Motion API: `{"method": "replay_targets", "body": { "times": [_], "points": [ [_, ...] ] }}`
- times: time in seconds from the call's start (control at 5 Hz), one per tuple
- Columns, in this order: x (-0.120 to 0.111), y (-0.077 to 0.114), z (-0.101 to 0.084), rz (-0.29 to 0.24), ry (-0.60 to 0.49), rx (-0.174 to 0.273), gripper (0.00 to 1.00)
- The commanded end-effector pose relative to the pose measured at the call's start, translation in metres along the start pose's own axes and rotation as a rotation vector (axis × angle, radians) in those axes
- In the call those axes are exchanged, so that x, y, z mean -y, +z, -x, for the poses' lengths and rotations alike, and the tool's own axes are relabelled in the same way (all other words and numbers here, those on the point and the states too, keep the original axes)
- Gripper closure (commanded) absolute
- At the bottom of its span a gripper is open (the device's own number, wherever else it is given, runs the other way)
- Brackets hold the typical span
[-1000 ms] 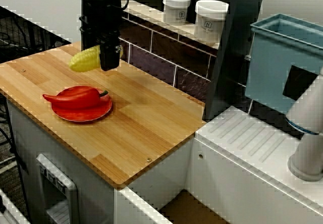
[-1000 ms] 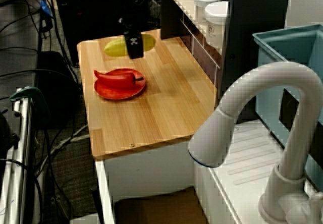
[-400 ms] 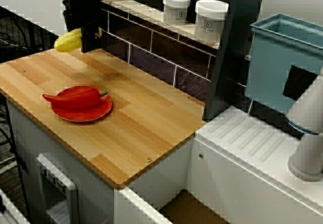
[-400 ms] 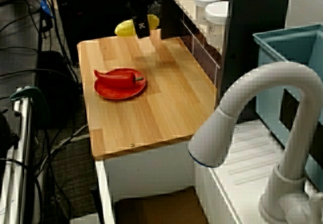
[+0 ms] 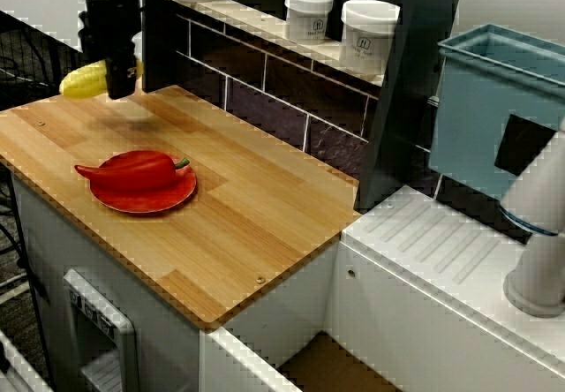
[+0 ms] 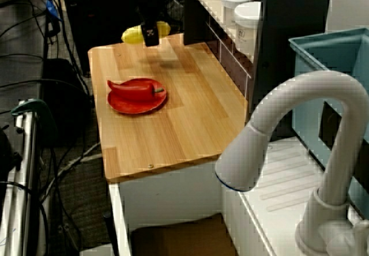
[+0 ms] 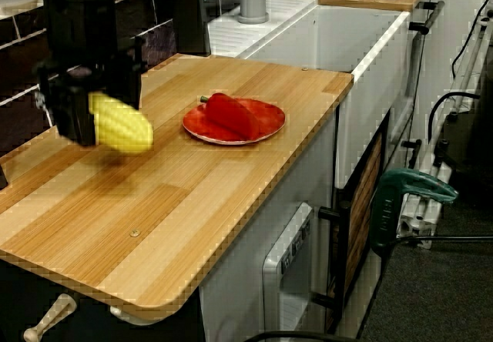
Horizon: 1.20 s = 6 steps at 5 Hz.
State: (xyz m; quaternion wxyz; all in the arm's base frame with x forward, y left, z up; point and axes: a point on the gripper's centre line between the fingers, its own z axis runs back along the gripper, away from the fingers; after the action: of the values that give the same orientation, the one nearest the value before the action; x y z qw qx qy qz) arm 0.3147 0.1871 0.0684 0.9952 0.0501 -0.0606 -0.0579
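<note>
My black gripper (image 5: 117,76) is shut on a yellow ear of corn (image 5: 81,81) and holds it in the air above the back left corner of the wooden counter (image 5: 256,224). From the front view the corn sticks out to the left of the fingers. Seen from the tap side, the gripper (image 6: 150,35) and corn (image 6: 131,35) hang over the counter's far edge. From the counter's end, the corn (image 7: 123,129) floats well above the wood. A red pepper (image 5: 132,169) lies on a red plate (image 5: 146,199) nearer the front, apart from the gripper.
Three white jars (image 5: 309,14) (image 5: 368,34) stand on the tiled ledge behind the counter. A dark upright post (image 5: 402,92) divides the counter from a white drainer (image 5: 441,251). A teal bin (image 5: 494,101) and a white tap (image 6: 288,146) are at the right.
The gripper has carried the corn to the left, from beside the plate to over the back left corner. Pepper and plate have not moved.
</note>
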Motion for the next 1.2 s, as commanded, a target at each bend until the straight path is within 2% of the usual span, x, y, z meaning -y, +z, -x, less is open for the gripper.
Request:
{"method": "replay_targets", "body": {
  "times": [0.0, 0.2, 0.6, 0.8, 1.0],
  "points": [
    [-0.005, 0.002, 0.005, -0.037, 0.027, 0.01, 1.0],
    [0.0, -0.005, 0.005, -0.024, 0.018, -0.011, 1.0],
    [0.013, -0.019, 0.009, -0.032, -0.011, -0.035, 1.0],
    [0.013, -0.019, 0.009, -0.017, -0.011, -0.049, 0.0],
    [0.008, -0.017, 0.012, 0.031, 0.009, -0.044, 0.0]
  ]
}}
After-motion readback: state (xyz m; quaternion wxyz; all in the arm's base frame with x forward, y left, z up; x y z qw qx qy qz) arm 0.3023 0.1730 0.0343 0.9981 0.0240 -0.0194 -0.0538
